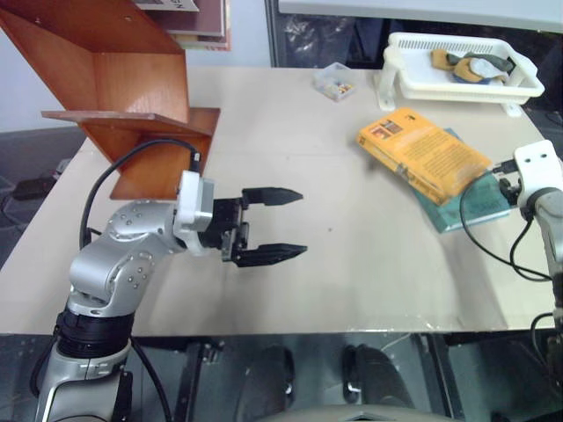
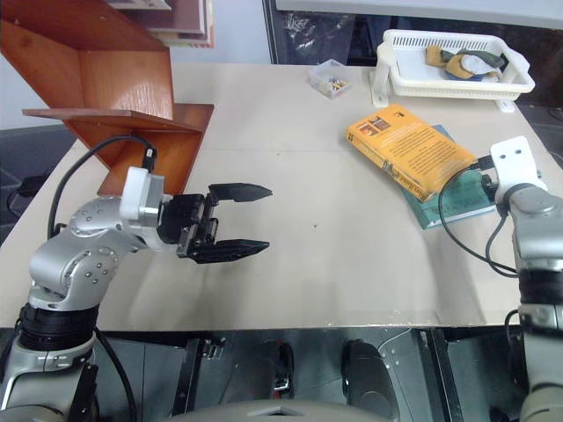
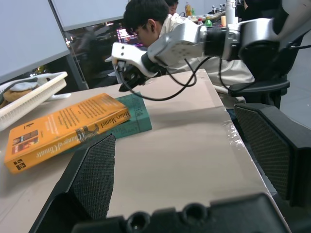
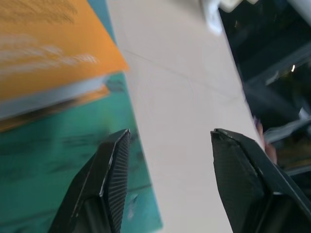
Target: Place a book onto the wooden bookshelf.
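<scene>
- Right wrist view showed the right hand point(image 4: 167, 182) with its two black fingers parted and nothing between them, hanging over the near edge of the thin teal book point(image 4: 63, 165) and the bare counter point(image 4: 184, 97).
- Just ahead of that hand and toward the robot's left lay the book point(image 2: 409, 149), a thick orange-yellow paperback, flat on top of the teal one and touching it; neither finger touched it.
- Beyond the book, farther from the right hand, stood a white plastic basket point(image 2: 457, 86) with a few items inside, and a small clear box point(image 2: 330, 79) off to its left.
- Across the counter, well apart from the book, the left hand point(image 1: 274, 225) hovered with its fingers spread wide and empty, pointing toward the robot's right.
- Behind the left hand, at the far left corner of the counter, rose the wooden bookshelf point(image 1: 132, 79), its slanted boards showing open slots.
- A person sat past the counter's right end, as seen in the left wrist view.
- By my reading, the step in hand was the reach for the book; no grasp was made yet.
- Next would call for bringing the right fingers around the book's thick edge without catching the teal book beneath, closing firmly, then carrying it across to the shelf.
</scene>
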